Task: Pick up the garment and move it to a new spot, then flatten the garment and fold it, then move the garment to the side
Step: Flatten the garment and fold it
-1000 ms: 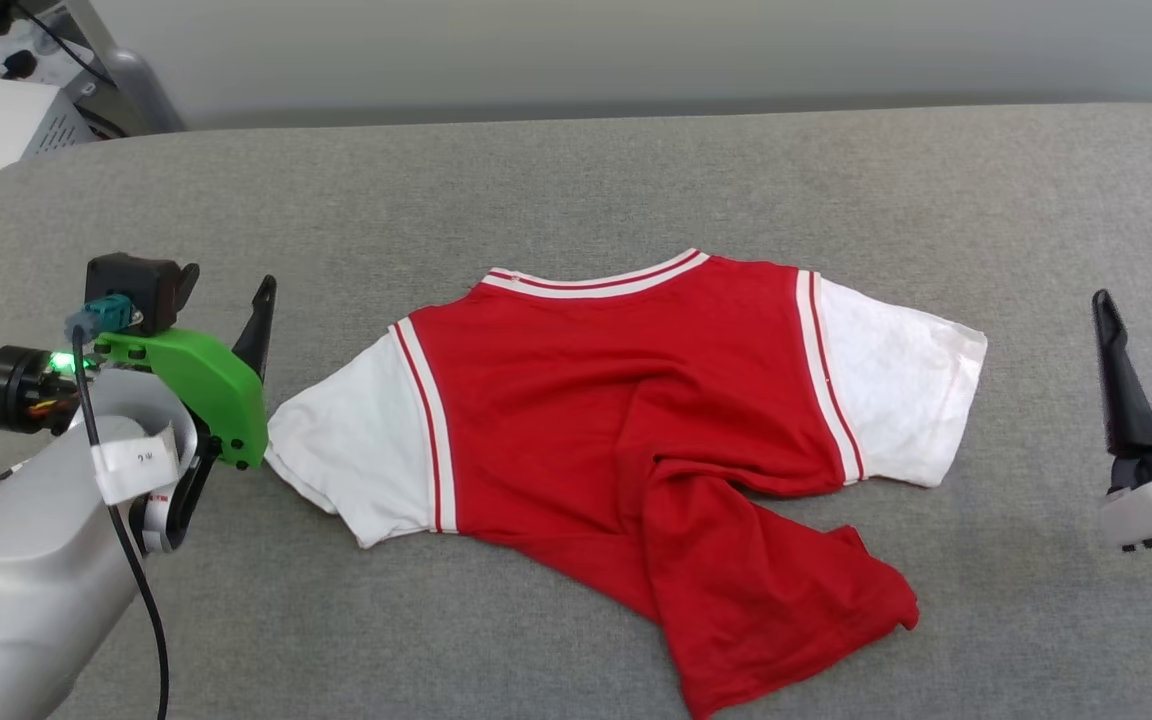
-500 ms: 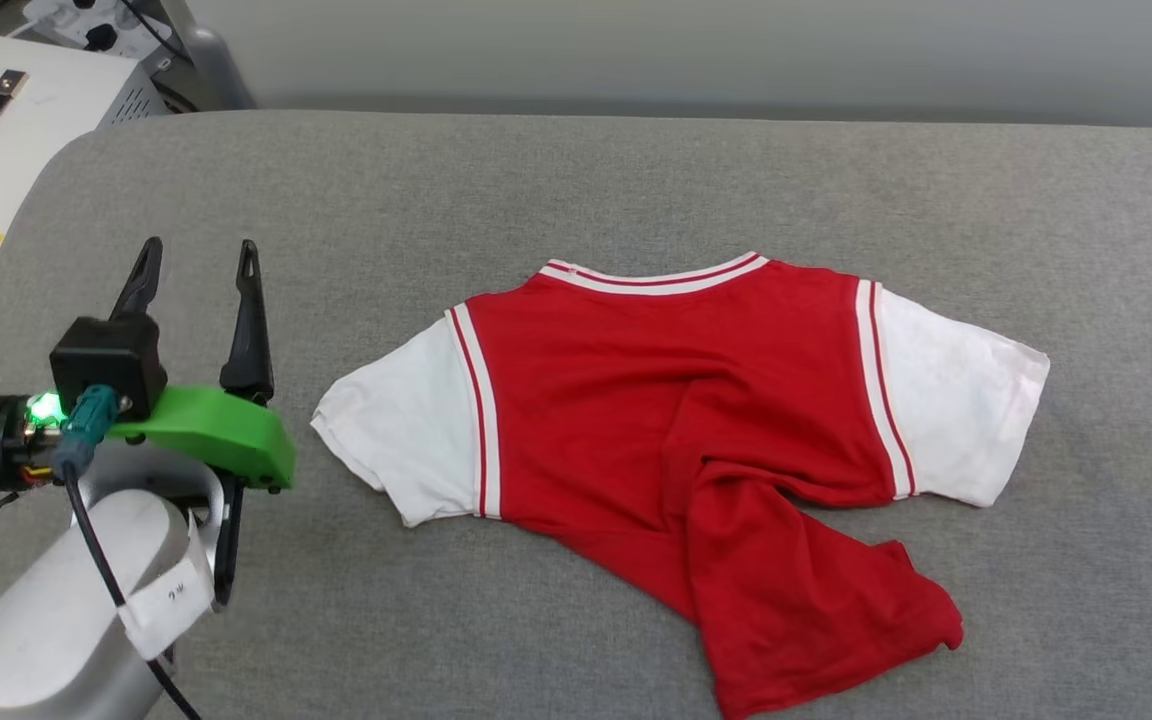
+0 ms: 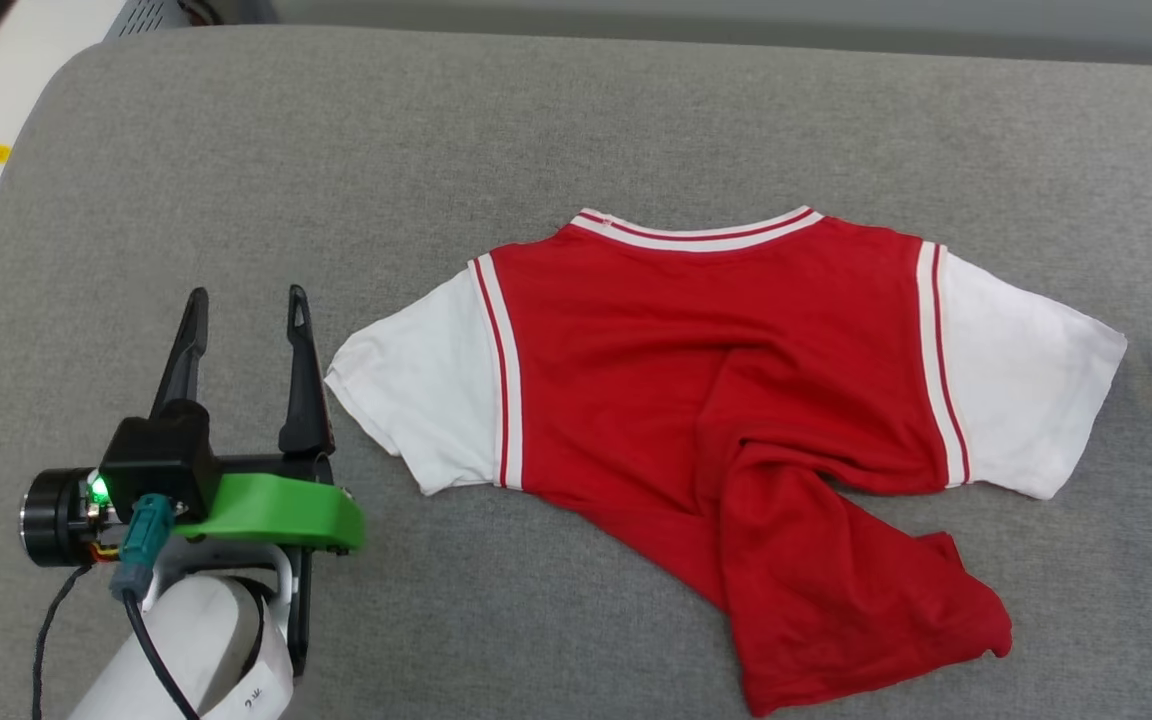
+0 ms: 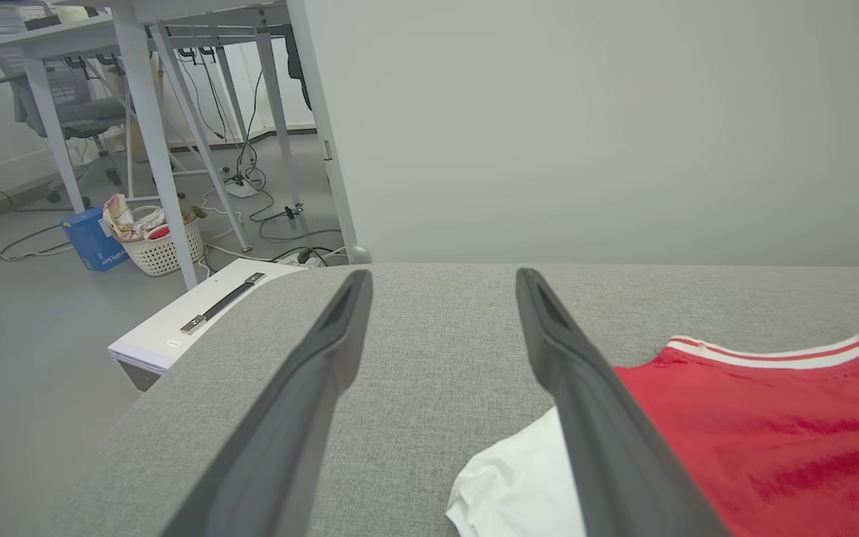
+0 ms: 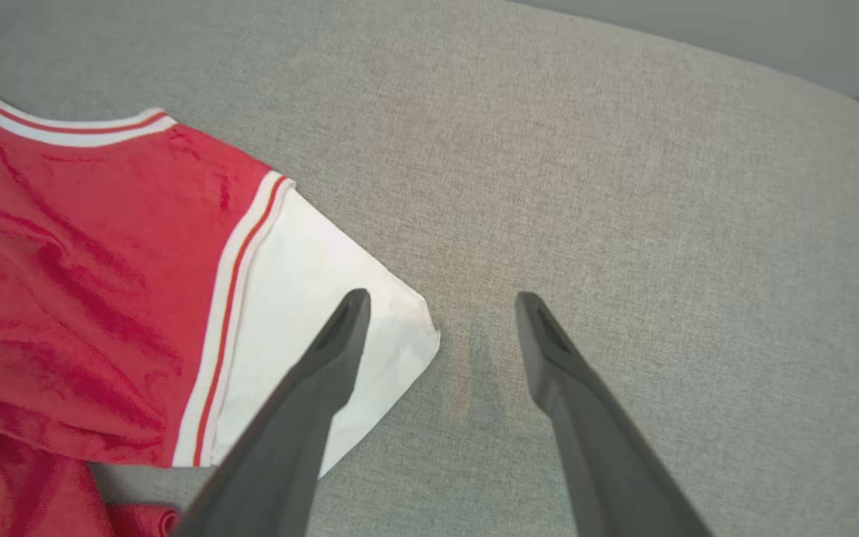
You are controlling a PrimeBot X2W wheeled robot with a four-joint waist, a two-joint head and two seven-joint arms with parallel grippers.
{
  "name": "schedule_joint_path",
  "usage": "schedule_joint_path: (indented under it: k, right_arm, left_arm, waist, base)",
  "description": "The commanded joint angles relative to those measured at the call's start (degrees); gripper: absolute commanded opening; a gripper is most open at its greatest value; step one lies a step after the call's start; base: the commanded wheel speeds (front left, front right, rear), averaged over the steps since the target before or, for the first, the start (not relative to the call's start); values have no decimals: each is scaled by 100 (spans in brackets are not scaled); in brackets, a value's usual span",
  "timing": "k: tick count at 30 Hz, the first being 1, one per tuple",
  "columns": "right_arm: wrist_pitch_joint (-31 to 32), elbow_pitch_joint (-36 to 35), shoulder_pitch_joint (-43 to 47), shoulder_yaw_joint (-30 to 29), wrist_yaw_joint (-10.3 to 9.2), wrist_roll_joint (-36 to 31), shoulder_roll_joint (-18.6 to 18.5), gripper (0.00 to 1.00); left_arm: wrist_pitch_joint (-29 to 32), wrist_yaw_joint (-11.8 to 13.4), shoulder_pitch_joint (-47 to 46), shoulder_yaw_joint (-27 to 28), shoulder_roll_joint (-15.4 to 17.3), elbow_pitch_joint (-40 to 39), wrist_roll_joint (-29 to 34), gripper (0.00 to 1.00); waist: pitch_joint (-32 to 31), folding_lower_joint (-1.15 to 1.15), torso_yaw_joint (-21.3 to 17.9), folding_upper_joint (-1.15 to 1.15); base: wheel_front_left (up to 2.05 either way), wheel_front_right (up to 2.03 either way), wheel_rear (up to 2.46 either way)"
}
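The red jersey T-shirt with white sleeves lies on the grey padded surface, collar toward the far edge, long axis sleeve to sleeve, hem crumpled toward the near right. The left gripper, fingers parted and empty, points away just beside the left sleeve. The right gripper, likewise spread and empty, is at the right sleeve's tip.
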Motion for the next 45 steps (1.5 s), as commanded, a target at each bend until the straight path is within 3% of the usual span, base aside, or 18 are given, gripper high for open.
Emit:
schedule_joint_path:
  k: [1, 5, 12, 22, 23, 24, 25, 32, 33, 36, 41, 45]
  right_arm:
    - [223, 88, -114, 101, -4, 58, -28, 100]
    - [557, 297, -211, 213, -4, 128, 10, 100]
    - [496, 776, -372, 449, -4, 16, 257, 100]
    - [628, 1034, 128, 1135, -4, 208, 320, 100]
    - [578, 1034, 145, 1164, -4, 234, 310, 87]
    - [488, 1016, 142, 1178, -4, 235, 299, 36]
    - [348, 999, 128, 1170, -4, 245, 284, 0]
    - [-698, 698, -28, 1019, -4, 339, 148, 0]
    - [-1015, 501, -21, 993, -4, 397, 5, 0]
    - [-1207, 299, 60, 959, -4, 475, -160, 0]
    - [-1370, 3, 270, 916, -4, 555, -398, 0]
    - [-1452, -185, 433, 902, -4, 579, -468, 0]
  left_arm:
    - [-32, -92, 115, 62, -110, 17, 121, 100]
    - [-32, -314, 104, 241, -397, 89, 348, 100]
    - [-32, -701, -34, 549, -740, 240, 659, 100]
    - [-32, -1096, -77, 959, -1079, 533, 1020, 100]
    - [-32, -1134, -70, 1004, -1097, 564, 1056, 100]
    - [-32, -1162, -62, 1041, -1108, 591, 1084, 100]
    - [-32, -1204, -53, 1078, -1121, 634, 1108, 100]
    - [-32, -1522, -183, 1279, -1007, 984, 1239, 100]
    - [-32, -1710, -364, 1310, -854, 1160, 1251, 100]
    - [98, -1952, -630, 1296, -686, 1291, 1175, 100]
    - [866, -2495, -1245, 1175, -410, 1429, 929, 100]
    - [1890, -2880, -1801, 1010, -174, 1628, 611, 100]
  waist:
    - [212, 0, 135, 0]
    - [425, 0, 237, 0]
    - [712, 0, 361, 0]
    - [706, 0, 351, 0]
    - [683, 0, 331, 0]
    - [659, 0, 310, 0]
    - [630, 0, 289, 0]
    - [274, 0, 110, 0]
    - [114, 0, 13, 0]
    - [0, 0, -69, 0]
    - [-67, 0, -201, 0]
    - [-46, 0, -325, 0]
  base:
    - [0, 0, 0]
    - [0, 0, 0]
    - [0, 0, 0]
    - [0, 0, 0]
    - [0, 0, 0]
    - [0, 0, 0]
    - [0, 0, 0]
    - [0, 0, 0]
    - [0, 0, 0]
    - [0, 0, 0]
    - [0, 0, 0]
    - [0, 0, 0]
